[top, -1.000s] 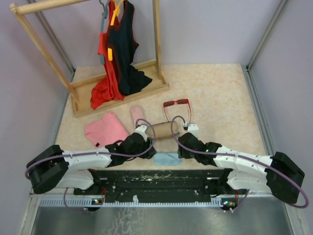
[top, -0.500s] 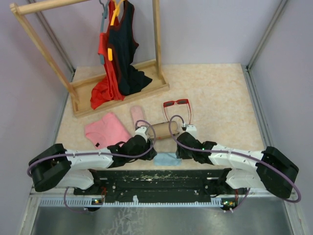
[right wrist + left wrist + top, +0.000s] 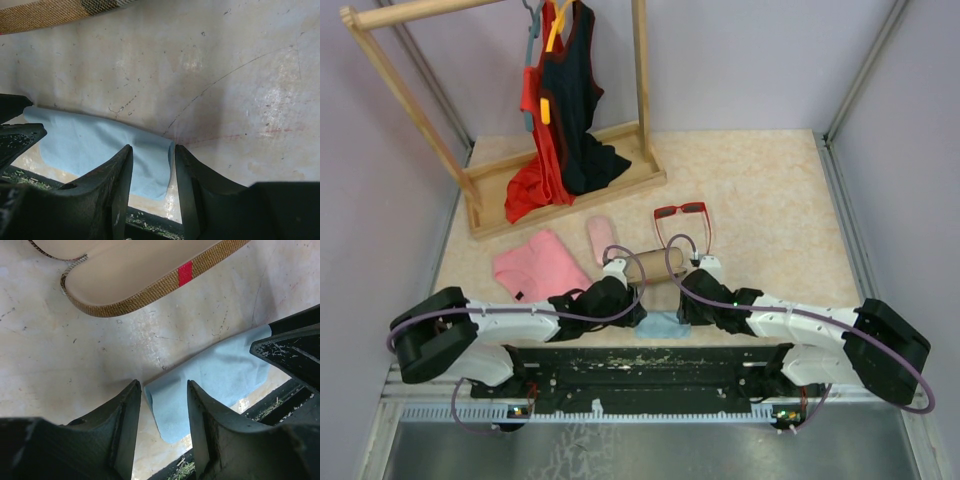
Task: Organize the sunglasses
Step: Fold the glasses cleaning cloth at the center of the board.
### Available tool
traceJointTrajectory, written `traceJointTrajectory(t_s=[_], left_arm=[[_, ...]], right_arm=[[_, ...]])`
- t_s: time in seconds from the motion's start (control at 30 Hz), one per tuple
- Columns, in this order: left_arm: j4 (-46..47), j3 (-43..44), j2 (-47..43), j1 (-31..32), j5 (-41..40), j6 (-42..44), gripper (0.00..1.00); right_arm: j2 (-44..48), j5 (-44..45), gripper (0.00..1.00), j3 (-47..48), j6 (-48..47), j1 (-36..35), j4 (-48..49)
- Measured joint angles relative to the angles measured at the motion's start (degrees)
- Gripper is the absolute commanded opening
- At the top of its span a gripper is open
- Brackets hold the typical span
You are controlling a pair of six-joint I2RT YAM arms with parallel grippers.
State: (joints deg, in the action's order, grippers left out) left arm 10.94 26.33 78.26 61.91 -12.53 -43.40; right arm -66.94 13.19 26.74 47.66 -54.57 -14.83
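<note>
The red-framed sunglasses (image 3: 681, 211) lie unfolded on the table, beyond the brown red-striped case (image 3: 655, 264). That case shows open at the top of the left wrist view (image 3: 150, 270). The orange-yellow pair is out of view. A light blue cloth (image 3: 661, 325) lies at the table's near edge. My left gripper (image 3: 634, 318) is open, its jaws either side of the cloth's left end (image 3: 215, 375). My right gripper (image 3: 688, 312) is open over the cloth's right end (image 3: 100, 145), and the cloth's edge touches one finger (image 3: 187, 175).
A pink case (image 3: 599, 235) lies left of the brown case. A folded pink garment (image 3: 535, 265) lies further left. A wooden clothes rack (image 3: 640, 90) with red and black garments stands at the back left. The black base rail (image 3: 650, 365) runs just below the cloth.
My left gripper has moved right to the cloth's left end. My right gripper has shifted slightly left onto the cloth's right end. The cloth is now more covered.
</note>
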Motion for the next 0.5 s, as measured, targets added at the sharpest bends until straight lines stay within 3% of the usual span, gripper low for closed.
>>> traceJointTrajectory(t_s=[0.3, 0.5], left_arm=[[1.05, 0.24, 1.27, 0.96, -0.09, -0.46, 0.42], [1.88, 0.92, 2.78, 1.44, -0.09, -0.57, 0.28]], right_arm=[[0.00, -0.39, 0.40, 0.00, 0.13, 0.00, 0.39], [0.00, -0.46, 0.40, -0.02, 0.15, 0.00, 0.52]])
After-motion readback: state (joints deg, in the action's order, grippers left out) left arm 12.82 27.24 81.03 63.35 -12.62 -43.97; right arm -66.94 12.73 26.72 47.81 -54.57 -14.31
